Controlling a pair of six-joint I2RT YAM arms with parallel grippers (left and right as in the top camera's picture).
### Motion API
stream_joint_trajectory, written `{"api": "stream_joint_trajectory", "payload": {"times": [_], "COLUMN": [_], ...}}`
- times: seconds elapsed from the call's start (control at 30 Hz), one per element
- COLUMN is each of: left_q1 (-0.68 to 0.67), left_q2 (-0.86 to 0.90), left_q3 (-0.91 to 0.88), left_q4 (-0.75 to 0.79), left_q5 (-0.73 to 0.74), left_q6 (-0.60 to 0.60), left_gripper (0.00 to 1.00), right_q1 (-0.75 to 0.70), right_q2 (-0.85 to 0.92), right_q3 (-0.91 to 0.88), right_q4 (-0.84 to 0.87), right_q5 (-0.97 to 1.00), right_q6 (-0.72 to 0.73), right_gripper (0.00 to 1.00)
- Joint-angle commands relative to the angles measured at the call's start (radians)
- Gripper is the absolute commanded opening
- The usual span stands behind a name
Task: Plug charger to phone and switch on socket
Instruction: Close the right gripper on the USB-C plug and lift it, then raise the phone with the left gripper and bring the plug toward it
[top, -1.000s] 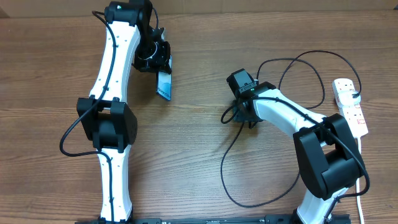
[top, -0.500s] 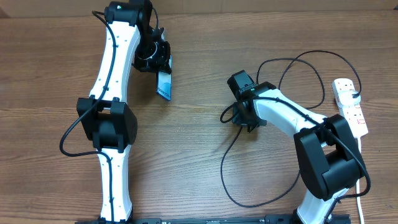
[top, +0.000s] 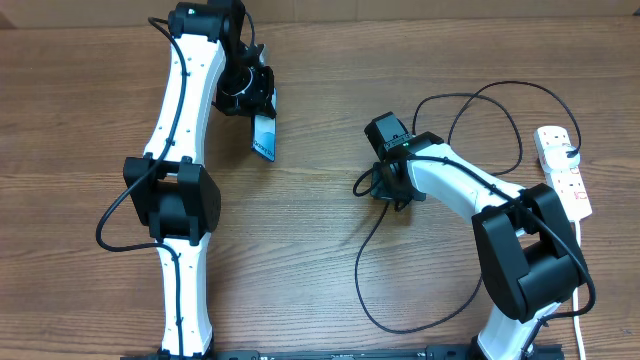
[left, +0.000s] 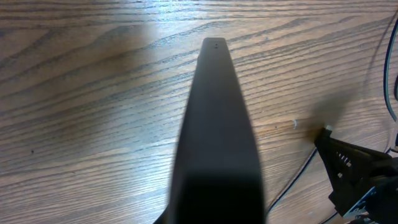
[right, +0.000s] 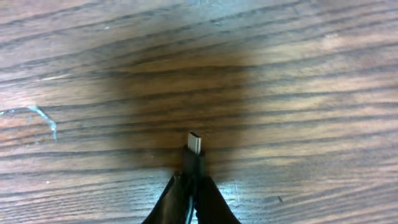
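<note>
Two grips noted: left jaws clamped on phone (top: 262, 137), right jaws pinching charger (right: 194, 155) tip. Phone well apart, leftward of tip; long axis in line with left jaws.

Bright, even light; the close phone (left: 214, 124) blurs, glare streaking the table (left: 93, 93).

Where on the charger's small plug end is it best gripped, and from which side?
Grip the charger by the black collar just behind its metal tip, coming from the cable side, as the right end effector does now. That leaves the short tip bare, pointing straight ahead, free to enter the phone held by the left end effector.
</note>
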Motion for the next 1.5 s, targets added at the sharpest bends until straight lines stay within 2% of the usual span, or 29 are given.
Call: {"api": "stream_joint_trajectory", "payload": {"times": [0.0,0.1,0.3,0.4,0.57,0.8,0.93,1.2,1.33,1.47], "left_q1": [-0.007,-0.007,-0.007,-0.007,-0.007,-0.006,-0.005,0.011,0.014,0.012], "left_q2": [-0.013,-0.013,-0.013,-0.013,-0.013,-0.013,-0.013,-0.013,-0.013,-0.013], "left_q3": [0.011,0.011,0.011,0.011,0.011,0.011,0.011,0.011,0.011,0.011], "left_q4": [0.003,0.002,0.003,0.004,0.005,0.036,0.068,0.196,0.288,0.357], "left_q5": [0.023,0.023,0.023,0.023,0.042,0.252,0.420,0.838,1.072,1.192], "left_q6": [-0.006,-0.006,-0.006,-0.006,-0.006,0.031,0.066,0.077,0.077,0.076], "left_gripper": [0.04,0.04,0.04,0.04,0.04,0.04,0.04,0.04,0.04,0.04], "right_q1": [-0.002,-0.002,-0.002,-0.002,-0.002,-0.028,-0.080,-0.220,-0.256,-0.261], "right_q2": [0.022,0.022,0.022,0.022,0.022,0.010,-0.038,-0.150,-0.160,-0.160], "right_q3": [-0.027,-0.027,-0.035,-0.044,-0.047,0.014,0.060,0.073,0.072,0.072], "right_q4": [0.019,0.031,0.069,0.078,0.082,0.056,0.053,0.082,0.086,0.100], "right_q5": [-0.004,-0.004,-0.004,-0.004,-0.004,-0.040,-0.299,-1.028,-1.310,-1.499], "right_q6": [0.004,0.005,0.005,0.016,0.023,-0.011,-0.120,-0.385,-0.512,-0.584], "right_gripper": [0.14,0.25,0.26,0.24,0.04,0.04,0.04,0.04,0.04,0.04]}}
